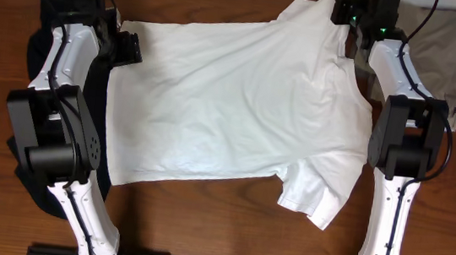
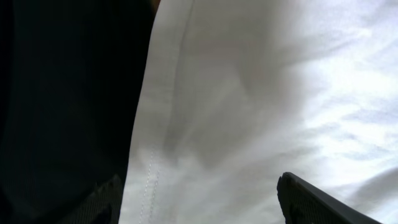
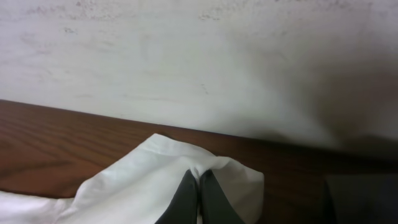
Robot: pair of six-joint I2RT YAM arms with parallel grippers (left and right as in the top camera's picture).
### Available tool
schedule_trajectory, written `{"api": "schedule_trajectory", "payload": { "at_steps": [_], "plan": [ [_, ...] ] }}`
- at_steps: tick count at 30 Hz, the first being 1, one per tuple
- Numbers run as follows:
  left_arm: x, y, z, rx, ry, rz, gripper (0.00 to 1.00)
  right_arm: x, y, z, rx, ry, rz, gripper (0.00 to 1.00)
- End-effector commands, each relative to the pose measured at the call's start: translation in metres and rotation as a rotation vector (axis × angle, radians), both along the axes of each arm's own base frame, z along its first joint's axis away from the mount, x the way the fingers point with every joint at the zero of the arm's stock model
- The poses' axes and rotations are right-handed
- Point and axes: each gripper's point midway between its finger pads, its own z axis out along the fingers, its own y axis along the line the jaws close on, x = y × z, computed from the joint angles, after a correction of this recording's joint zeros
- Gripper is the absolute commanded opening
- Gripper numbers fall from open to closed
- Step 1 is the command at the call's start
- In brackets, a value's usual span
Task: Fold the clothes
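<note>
T-shirt (image 1: pixel 238 112), white, lay spread flat across the table (image 1: pixel 225 233); I found the right gripper (image 3: pixel 200 196) pinching its far sleeve edge, presumably to draw that sleeve inward; left gripper (image 2: pixel 199 194) stood spread over the hem beside the black garment (image 2: pixel 62 93), ready to pinch.

The T-shirt (image 1: pixel 238 112) lies flat across the middle of the counter (image 1: pixel 200 226), hem to the left, sleeves to the right. The left garment (image 1: pixel 36 48) lies against the hem, under the left arm (image 1: pixel 58 127). The right garment (image 1: pixel 448 49) lies at the far right corner.
</note>
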Motion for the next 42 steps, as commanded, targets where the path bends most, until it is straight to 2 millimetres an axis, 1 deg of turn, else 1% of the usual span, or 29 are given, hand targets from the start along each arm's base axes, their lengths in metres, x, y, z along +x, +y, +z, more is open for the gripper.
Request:
{"api": "schedule_trajectory", "payload": {
  "at_steps": [1,2,4,5,8,10,11,13,14,16,19,20,23,24,26,29,31,34,37,38,39,42],
  "plan": [
    [0.006,0.001,0.014,0.01,-0.043,-0.011,0.81,0.008,-0.024,0.007,0.02,-0.008,-0.059,0.05],
    [0.009,0.001,0.015,0.014,-0.054,-0.015,0.81,0.007,-0.026,0.009,0.026,-0.004,-0.054,0.1],
    [0.013,0.004,0.019,0.032,-0.077,-0.033,0.81,0.006,-0.026,0.015,0.039,0.011,-0.034,0.32],
    [0.015,0.005,0.021,0.036,-0.083,-0.032,0.81,0.005,-0.027,0.018,0.039,0.023,-0.031,0.49],
    [0.018,0.007,0.037,0.041,-0.104,-0.03,0.81,0.001,-0.028,0.037,0.031,0.051,-0.026,0.78],
    [0.018,0.009,0.051,0.047,-0.119,-0.026,0.82,-0.002,-0.028,0.054,0.024,0.061,-0.021,0.97],
    [0.017,0.011,0.059,0.058,-0.125,-0.02,0.88,-0.005,-0.027,0.065,0.012,0.065,-0.013,0.99],
    [0.012,0.016,0.076,0.082,-0.138,0.003,0.98,-0.015,-0.023,0.086,-0.007,0.08,0.012,0.99],
    [0.009,0.017,0.087,0.085,-0.151,0.012,0.99,-0.022,-0.021,0.098,-0.009,0.094,0.02,0.99],
    [0.002,0.016,0.107,0.089,-0.176,0.013,0.98,-0.038,-0.014,0.116,-0.002,0.131,0.037,0.99],
    [-0.011,0.011,0.144,0.089,-0.229,0.008,0.98,-0.072,-0.001,0.142,0.034,0.208,0.088,0.99],
    [-0.014,0.006,0.156,0.074,-0.251,-0.002,0.98,-0.083,0.002,0.147,0.047,0.232,0.104,0.99],
    [-0.031,-0.015,0.191,-0.007,-0.312,-0.05,0.98,-0.123,0.012,0.161,0.067,0.316,0.181,0.99],
    [-0.039,-0.02,0.2,-0.028,-0.318,-0.062,0.98,-0.134,0.014,0.164,0.078,0.345,0.192,0.98],
    [-0.058,-0.028,0.214,-0.052,-0.313,-0.073,0.98,-0.16,0.015,0.17,0.08,0.414,0.188,0.91],
    [-0.093,-0.034,0.224,-0.065,-0.263,-0.063,0.98,-0.191,0.02,0.179,0.06,0.482,0.179,0.82],
    [-0.116,-0.036,0.227,-0.079,-0.213,-0.024,0.98,-0.21,0.02,0.185,0.027,0.522,0.144,0.81],
    [-0.151,-0.028,0.223,-0.06,-0.107,0.107,0.98,-0.242,0.025,0.19,-0.03,0.602,0.081,0.88],
    [-0.174,-0.03,0.217,-0.061,-0.044,0.141,0.98,-0.272,0.029,0.189,-0.096,0.689,0.02,0.91],
    [-0.18,-0.031,0.214,-0.063,-0.03,0.144,0.98,-0.276,0.035,0.188,-0.115,0.691,0.009,0.9],
    [-0.185,-0.032,0.211,-0.064,-0.022,0.145,0.98,-0.281,0.041,0.188,-0.122,0.7,0.001,0.91],
    [-0.201,-0.034,0.199,-0.071,0.01,0.158,0.98,-0.289,0.057,0.18,-0.148,0.735,-0.036,0.92]
  ]
}}
